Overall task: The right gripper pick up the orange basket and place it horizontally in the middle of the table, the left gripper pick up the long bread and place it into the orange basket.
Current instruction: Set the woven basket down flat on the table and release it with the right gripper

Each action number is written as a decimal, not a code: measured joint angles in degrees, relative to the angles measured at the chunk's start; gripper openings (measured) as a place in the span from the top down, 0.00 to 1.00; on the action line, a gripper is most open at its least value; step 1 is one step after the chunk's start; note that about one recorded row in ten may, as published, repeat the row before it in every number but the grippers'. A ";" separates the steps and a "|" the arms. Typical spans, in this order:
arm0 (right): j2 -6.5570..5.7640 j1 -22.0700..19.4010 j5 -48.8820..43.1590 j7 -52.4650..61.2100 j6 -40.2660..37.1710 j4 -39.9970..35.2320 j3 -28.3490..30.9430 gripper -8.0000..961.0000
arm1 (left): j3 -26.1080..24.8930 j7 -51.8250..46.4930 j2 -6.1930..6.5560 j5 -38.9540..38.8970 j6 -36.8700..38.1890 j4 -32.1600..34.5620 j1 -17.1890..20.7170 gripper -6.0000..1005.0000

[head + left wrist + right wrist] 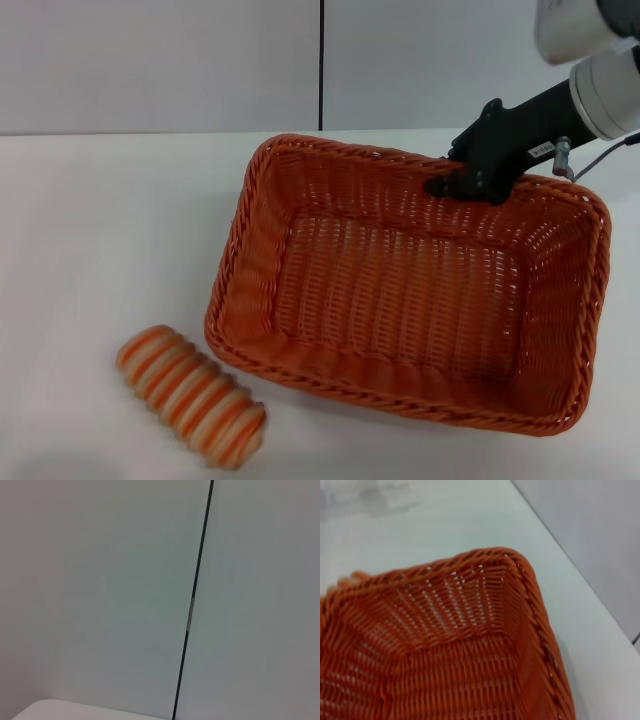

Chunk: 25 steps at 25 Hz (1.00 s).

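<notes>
Nearest the head camera: the long bread, lower left of the frame, lying loose on the table, long axis slanting toward the lower right.

Table: white, fills the frame below the grey wall.

Orange basket: occupies centre to right of the frame, mouth up, empty. Its long side runs skewed, upper left to lower right, so it does not yet read as set horizontally. Judgement: basket placement step in hand, not finished. The right wrist view looks down into one inner corner of the basket, rim and sloped wall close under the camera, which fits an arm stationed right at the rim.

Right tool: upper right of the frame, black fingers at the basket's far rim, near its middle. They appear clamped on the braided rim; the grip point itself is partly hidden by the tool body, so this is a judgement. A rim hold near mid-side would suit dragging or pivoting the basket rather than lifting it level.

Bread relative to the tools: outside the basket, just beside its near-left corner, not touching it, well apart from the right tool.

Left tool: not visible in any view; its wrist camera shows only wall and a dark vertical seam. Arm evidently parked. State cannot be told.
</notes>
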 joint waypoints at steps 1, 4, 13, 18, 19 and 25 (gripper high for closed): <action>0.10 -0.18 0.00 -0.95 -0.20 -0.50 -0.49 0.83 | -0.02 -0.02 0.00 0.00 0.02 -0.02 0.08 0.20; 0.62 -0.96 0.20 -6.03 -0.33 -1.72 -1.35 0.83 | -0.09 -0.05 -0.04 -0.08 0.05 -0.06 0.27 0.20; 1.00 -1.80 -0.05 -13.98 -2.57 -4.90 -5.27 0.83 | -0.09 -0.06 -0.09 -0.21 0.52 -0.06 0.27 0.20; 0.98 -1.85 -0.15 -16.76 -3.48 -5.89 -5.47 0.83 | -0.09 -0.06 -0.07 -0.16 0.67 -0.06 0.47 0.20; 0.98 -1.88 -0.16 -17.43 -3.74 -5.77 -5.60 0.83 | -0.08 -0.06 -0.07 -0.13 0.70 -0.06 0.60 0.20; 1.39 -3.77 0.98 -18.85 -6.92 -5.44 -9.90 0.83 | -0.09 -0.06 -0.20 -0.26 1.56 -0.15 1.28 0.20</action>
